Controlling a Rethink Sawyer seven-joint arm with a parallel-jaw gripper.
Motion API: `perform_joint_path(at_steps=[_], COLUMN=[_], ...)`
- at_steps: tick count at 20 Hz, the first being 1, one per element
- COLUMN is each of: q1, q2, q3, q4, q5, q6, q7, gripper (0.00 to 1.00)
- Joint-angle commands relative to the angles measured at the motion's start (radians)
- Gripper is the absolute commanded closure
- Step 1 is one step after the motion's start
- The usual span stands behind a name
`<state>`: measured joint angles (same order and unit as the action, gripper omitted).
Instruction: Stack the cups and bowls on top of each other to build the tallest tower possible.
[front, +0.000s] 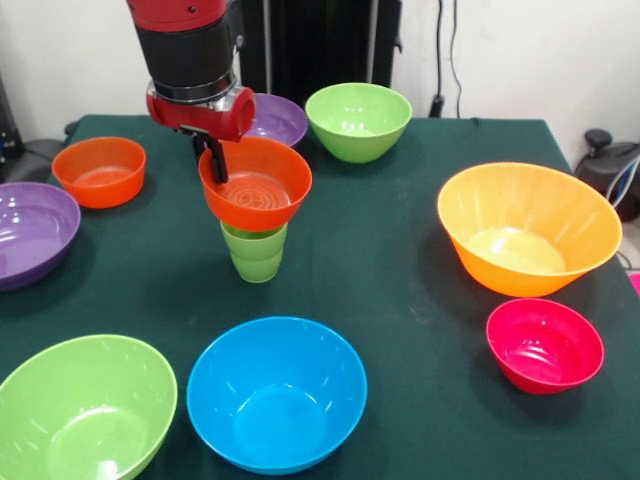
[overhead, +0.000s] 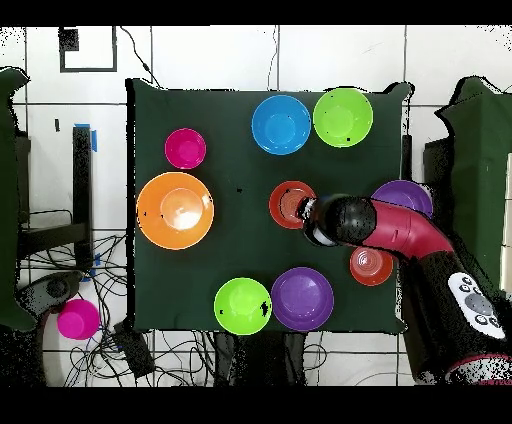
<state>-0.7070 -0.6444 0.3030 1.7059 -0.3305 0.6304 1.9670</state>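
Note:
A light-green cup (front: 256, 252) stands upright near the table's middle. A small orange-red bowl (front: 257, 186) (overhead: 289, 203) sits on it, open side up. My gripper (front: 212, 160) comes down at that bowl's left rim, with a dark finger (front: 216, 162) against the inside wall, and looks shut on the rim. Around them lie a blue bowl (front: 275, 395), two lime-green bowls (front: 85, 410) (front: 358, 120), two purple bowls (front: 30, 230) (front: 278, 118), a second orange-red bowl (front: 99, 170), a large orange bowl (front: 528, 228) and a pink-red bowl (front: 545, 345). In the overhead view the cup is hidden under the bowl.
The green table cloth (front: 400, 300) holds all the loose bowls in a ring around the cup. In the overhead view the red arm (overhead: 395, 228) reaches across one purple bowl (overhead: 405, 192). A pink object (overhead: 77, 318) lies off the table among cables.

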Motion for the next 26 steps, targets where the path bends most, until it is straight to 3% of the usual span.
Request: perform_joint_path(at_steps=[1,17,18,26], q1=[0.04,0.042,0.039,0.027], q2=[0.024,0.047,0.044,0.052], q3=[0.001,0.004,0.006,0.019], q4=[0.018,-0.005,0.001,-0.03], q5=[-0.059,-0.073,-0.081,-0.085], q6=[-0.051,-0.066,-0.08,-0.027], q7=[0.005,-0.009,-0.016,-0.068], gripper=[1.0,1.0,0.0,0.0])
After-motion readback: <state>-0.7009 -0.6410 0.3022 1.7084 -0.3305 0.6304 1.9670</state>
